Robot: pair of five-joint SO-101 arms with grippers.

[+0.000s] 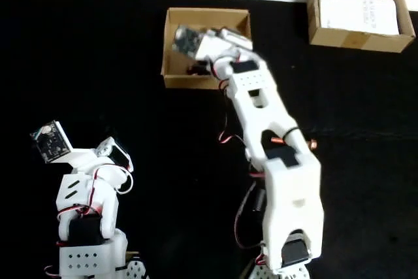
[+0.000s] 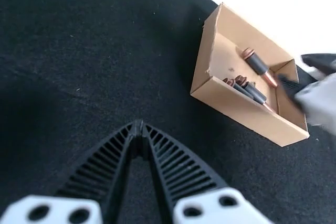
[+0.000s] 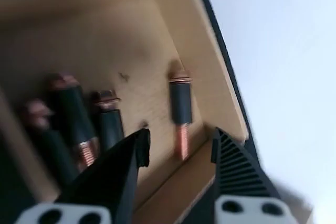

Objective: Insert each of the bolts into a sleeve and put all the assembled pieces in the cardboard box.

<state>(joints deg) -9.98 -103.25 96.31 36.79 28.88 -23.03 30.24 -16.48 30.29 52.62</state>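
over the far brown cardboard box (image 1: 186, 82), my right claw (image 3: 181, 135) moves in part open; black-sleeved copper bolt (image 3: 181, 103) not yet gripped, close on it next.

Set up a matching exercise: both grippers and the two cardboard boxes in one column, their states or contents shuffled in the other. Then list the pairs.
Column one
1. left gripper
2. right gripper
3. middle box
4. far-right box

Column two
A. holds white paper
B. open, above a box
C. shut, over the bare black table
D. holds sleeved bolts

Pairs: 1-C, 2-B, 3-D, 4-A
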